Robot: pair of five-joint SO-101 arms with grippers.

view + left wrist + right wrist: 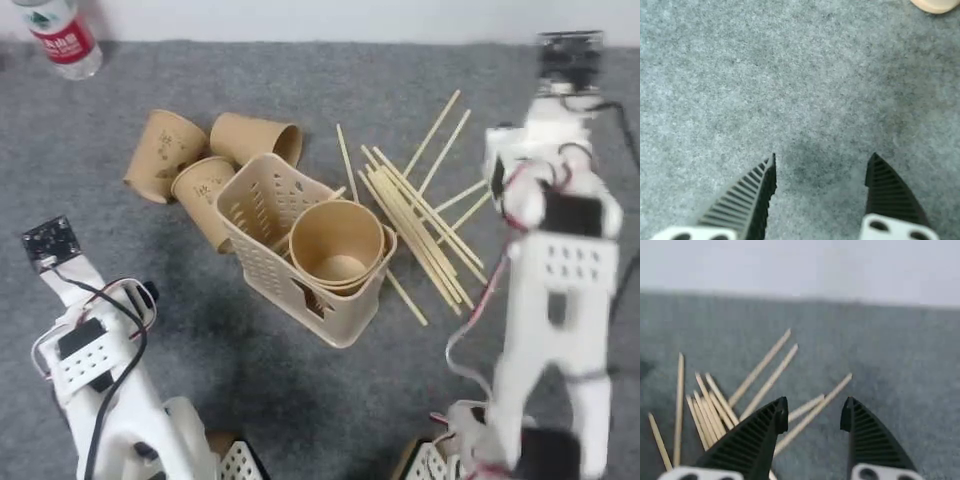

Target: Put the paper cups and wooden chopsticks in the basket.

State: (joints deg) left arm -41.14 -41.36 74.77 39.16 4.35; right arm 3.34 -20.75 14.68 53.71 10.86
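**High view:** Nested cups are seen already seated in the beige basket at mid-frame, on the grey desk. Three loose cups are left lying on their sides at the basket's upper left, the nearest touching it. The wooden chopsticks are strewn just to its right. By this showing, the task is judged well short of half done.

**Left wrist view:** The left pincer is held released, with nothing between its jaws, over bare desk.

**Right wrist view:** The right pincer is shown released above the scattered chopsticks, none of them grasped.
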